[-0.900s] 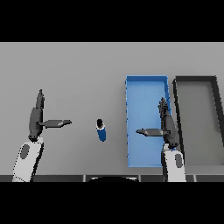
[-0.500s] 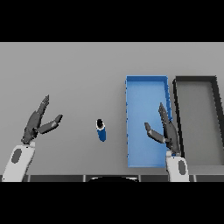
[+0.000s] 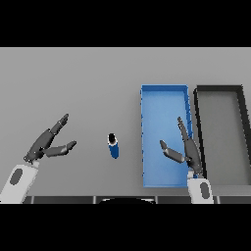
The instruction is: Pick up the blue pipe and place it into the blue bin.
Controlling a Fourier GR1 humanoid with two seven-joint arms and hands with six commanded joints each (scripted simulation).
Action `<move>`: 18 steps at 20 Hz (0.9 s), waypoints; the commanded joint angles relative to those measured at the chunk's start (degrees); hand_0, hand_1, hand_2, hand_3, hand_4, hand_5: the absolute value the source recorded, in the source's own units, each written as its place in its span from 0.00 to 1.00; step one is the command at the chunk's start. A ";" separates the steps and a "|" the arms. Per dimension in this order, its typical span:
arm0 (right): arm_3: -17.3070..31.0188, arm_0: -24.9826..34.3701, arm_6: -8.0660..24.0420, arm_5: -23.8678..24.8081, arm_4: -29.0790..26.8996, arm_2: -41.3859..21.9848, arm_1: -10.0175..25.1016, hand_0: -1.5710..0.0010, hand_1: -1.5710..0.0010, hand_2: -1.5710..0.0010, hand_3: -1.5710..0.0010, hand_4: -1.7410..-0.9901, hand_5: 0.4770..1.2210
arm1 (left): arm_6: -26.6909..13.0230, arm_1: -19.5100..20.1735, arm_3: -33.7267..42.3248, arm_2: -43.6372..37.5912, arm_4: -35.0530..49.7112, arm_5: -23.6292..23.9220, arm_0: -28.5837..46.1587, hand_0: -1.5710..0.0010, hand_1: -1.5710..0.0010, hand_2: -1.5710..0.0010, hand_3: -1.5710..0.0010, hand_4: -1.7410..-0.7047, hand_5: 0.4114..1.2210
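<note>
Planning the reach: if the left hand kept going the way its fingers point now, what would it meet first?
Probably nothing: the left hand points up and right over bare table, passing above the blue pipe, though depth is unclear.

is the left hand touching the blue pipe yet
Apart. The head view shows bare grey table between the left hand and the blue pipe, which stands alone left of the blue bin.

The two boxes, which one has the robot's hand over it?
The blue bin, left of the dark bin. The right hand shows over its blue floor.
</note>
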State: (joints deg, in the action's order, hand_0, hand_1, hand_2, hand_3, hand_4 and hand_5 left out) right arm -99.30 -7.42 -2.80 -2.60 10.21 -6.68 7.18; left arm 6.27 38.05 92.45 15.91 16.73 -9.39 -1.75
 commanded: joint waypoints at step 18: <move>-2.29 -2.86 -0.78 -0.66 -0.17 -0.89 -0.45 1.00 1.00 1.00 1.00 0.69 0.19 | -3.09 -14.83 -3.43 14.71 -10.34 -2.18 -3.13 1.00 1.00 1.00 1.00 0.53 0.07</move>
State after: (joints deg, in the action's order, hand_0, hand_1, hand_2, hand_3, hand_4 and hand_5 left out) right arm -101.59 -10.30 -3.59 -3.26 10.03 -7.56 6.74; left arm 3.09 23.19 89.03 30.64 6.39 -11.56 -4.87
